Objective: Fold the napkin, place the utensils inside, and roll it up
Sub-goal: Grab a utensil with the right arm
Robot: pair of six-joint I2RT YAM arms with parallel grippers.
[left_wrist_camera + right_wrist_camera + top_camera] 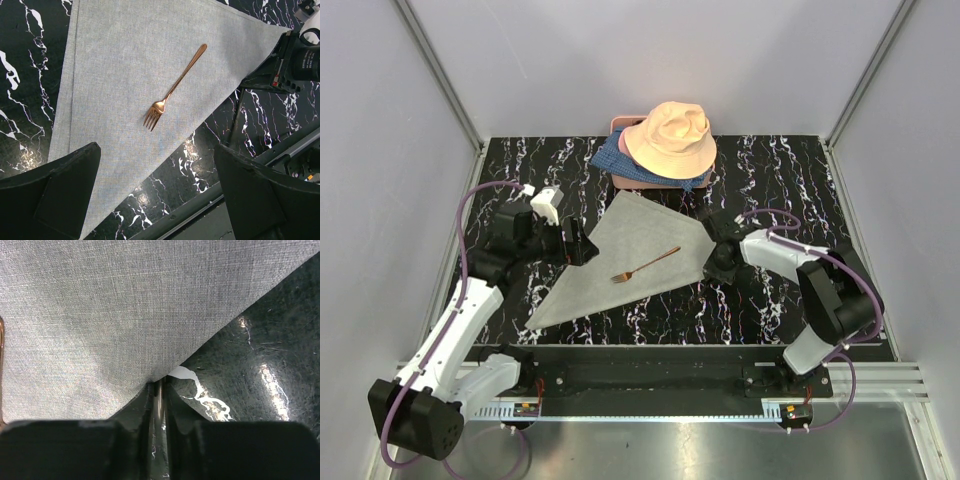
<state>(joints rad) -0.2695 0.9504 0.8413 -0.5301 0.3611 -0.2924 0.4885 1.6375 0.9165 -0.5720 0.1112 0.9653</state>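
The light-grey napkin (610, 270) lies folded into a triangle on the black marble table (770, 300). One copper fork (646, 265) rests on its middle, tines toward the left. My left gripper (582, 245) hovers at the napkin's left edge, wide open and empty. In the left wrist view, napkin (125, 60) and fork (175, 85) lie beyond the left gripper (156, 150). My right gripper (710, 252) sits at the napkin's right corner. In the right wrist view the right gripper (159, 387) has its jaws nearly together, pinching that corner of the napkin (110, 315).
A peach bucket hat (670, 140) sits on blue patterned fabric (610, 160) at the back centre, just behind the napkin's far tip. Grey walls enclose the table on three sides. The metal rail (650, 385) with the arm bases runs along the near edge.
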